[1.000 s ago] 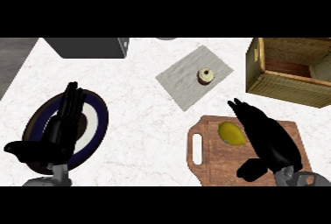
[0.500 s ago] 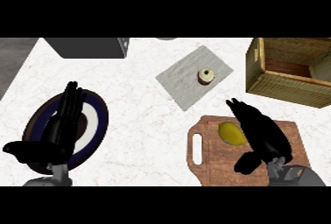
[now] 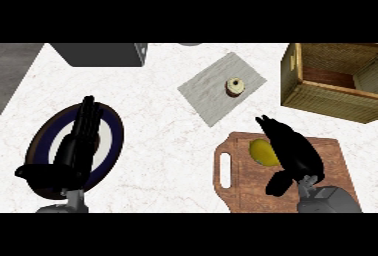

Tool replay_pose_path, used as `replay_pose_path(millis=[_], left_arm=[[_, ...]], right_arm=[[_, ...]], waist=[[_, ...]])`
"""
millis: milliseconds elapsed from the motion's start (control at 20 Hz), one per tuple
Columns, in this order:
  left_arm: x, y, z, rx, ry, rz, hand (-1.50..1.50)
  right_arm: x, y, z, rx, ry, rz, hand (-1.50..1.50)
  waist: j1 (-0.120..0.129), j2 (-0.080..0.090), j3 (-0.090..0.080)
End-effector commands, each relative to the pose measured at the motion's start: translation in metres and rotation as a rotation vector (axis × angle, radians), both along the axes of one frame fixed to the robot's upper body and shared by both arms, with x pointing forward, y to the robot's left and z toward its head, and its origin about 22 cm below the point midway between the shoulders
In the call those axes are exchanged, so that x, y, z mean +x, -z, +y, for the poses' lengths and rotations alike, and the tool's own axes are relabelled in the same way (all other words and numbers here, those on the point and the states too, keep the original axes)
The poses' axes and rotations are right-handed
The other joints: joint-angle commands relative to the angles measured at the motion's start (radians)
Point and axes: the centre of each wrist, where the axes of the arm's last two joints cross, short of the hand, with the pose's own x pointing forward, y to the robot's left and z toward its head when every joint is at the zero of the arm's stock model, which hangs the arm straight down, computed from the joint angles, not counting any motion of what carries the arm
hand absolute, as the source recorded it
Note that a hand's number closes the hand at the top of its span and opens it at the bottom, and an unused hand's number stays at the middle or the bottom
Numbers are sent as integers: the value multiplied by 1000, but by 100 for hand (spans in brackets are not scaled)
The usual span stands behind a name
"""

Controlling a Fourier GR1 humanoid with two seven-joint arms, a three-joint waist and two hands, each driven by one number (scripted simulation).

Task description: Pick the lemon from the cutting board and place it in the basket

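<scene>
Head view, the only one.

Small yellow oval lemon [image 3: 260, 151] sits on the brown wooden cutting board [image 3: 247, 192], toward 11 o'clock from the board's centre. Board's handle slot is on its 9 o'clock edge. Nothing else on the board.

Right hand [image 3: 295, 155] comes in from 5 o'clock and lies over the lemon's 3 o'clock side, hiding part of it. Fingers are stretched out toward 11 o'clock and the thumb hangs back at 6 o'clock, so it's open with nothing in it. Can't tell whether it touches the fruit or hovers above.

Square woven wicker basket [image 3: 325, 102] is at 1 o'clock from the lemon, off the board, well apart, open side up.

Left hand [image 3: 68, 161] rests above the dark blue-rimmed round plate [image 3: 111, 131] at 9 o'clock of the white marble table [image 3: 162, 165]. Fingers straight toward 12, holding nothing.

Grey cloth square [image 3: 210, 92] at 12 o'clock carries a small round tan item [image 3: 235, 86]. Not in the way.

Handling guess: the lemon is light and stiff enough not to crush. The rind is smooth and the shape rounded, so it'll likely roll or squirt out if pinched at the tips. Best hold is across the short middle, thumb on one long side and fingers on the other. The thumb needs to come round first. Lift clear of the basket wall before moving over it.
</scene>
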Motion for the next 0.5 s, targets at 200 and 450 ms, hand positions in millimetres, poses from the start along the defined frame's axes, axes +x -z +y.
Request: replay_pose_path(millis=[200,450], left_arm=[[-8,-13,-9,7,1,-23,0],[-14,-4,17,4,4,9,0]], right_arm=[[12,31,-9,0,-8,23,-150],[2,28,-24,2,7,22,-150]], waist=[[3,0,0],[0,-1,0]])
